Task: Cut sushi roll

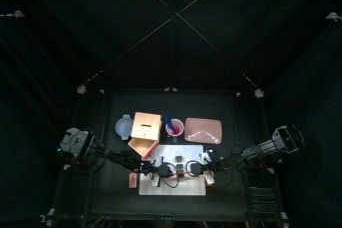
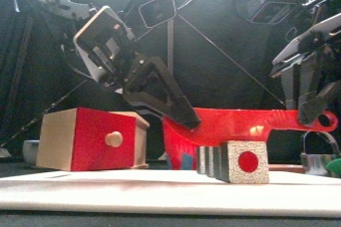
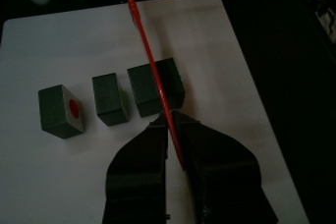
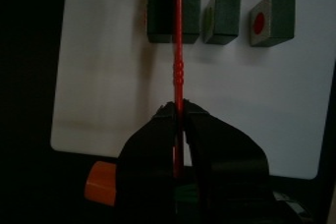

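White board (image 3: 223,71), sliced sushi roll (image 3: 112,98), perhaps knife (image 3: 141,41).

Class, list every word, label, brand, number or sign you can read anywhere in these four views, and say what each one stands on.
None: no readable text in any view.
The sushi roll pieces carry no lettering; the end piece shows only a plain red dot, not a sign.
The white board is blank.
The red knife and the wooden block bear no label.
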Controlling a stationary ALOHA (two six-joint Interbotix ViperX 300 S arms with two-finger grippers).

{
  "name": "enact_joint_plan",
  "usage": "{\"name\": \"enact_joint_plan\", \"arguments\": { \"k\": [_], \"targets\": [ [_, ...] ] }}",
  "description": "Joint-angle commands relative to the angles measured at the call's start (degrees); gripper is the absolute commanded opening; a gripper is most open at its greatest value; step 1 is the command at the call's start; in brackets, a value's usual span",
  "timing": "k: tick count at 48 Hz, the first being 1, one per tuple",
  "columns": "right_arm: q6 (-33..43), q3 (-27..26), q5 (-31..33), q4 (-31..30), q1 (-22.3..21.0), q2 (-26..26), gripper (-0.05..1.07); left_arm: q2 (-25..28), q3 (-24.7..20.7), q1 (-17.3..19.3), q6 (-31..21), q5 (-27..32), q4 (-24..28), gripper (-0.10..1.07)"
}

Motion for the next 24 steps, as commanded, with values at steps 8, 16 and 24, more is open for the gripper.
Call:
{"name": "enact_joint_plan", "arguments": {
  "k": [8, 16, 24],
  "targets": [
    [-0.1, 0.3, 0.4, 4.0, 0.6, 2.1, 0.41, 1.3, 0.4, -1.3, 0.0, 1.3, 0.1, 0.49],
    [-0.1, -0.1, 0.2, 6.4, 2.2, 4.3, 0.41, 3.0, -0.4, -2.9, -0.1, 2.5, -1.4, 0.49],
    [-0.1, -0.6, -0.1, 6.8, 2.4, 6.2, 0.41, 3.4, 0.0, -3.3, -0.1, 2.6, -2.9, 0.49]
  ]
}}
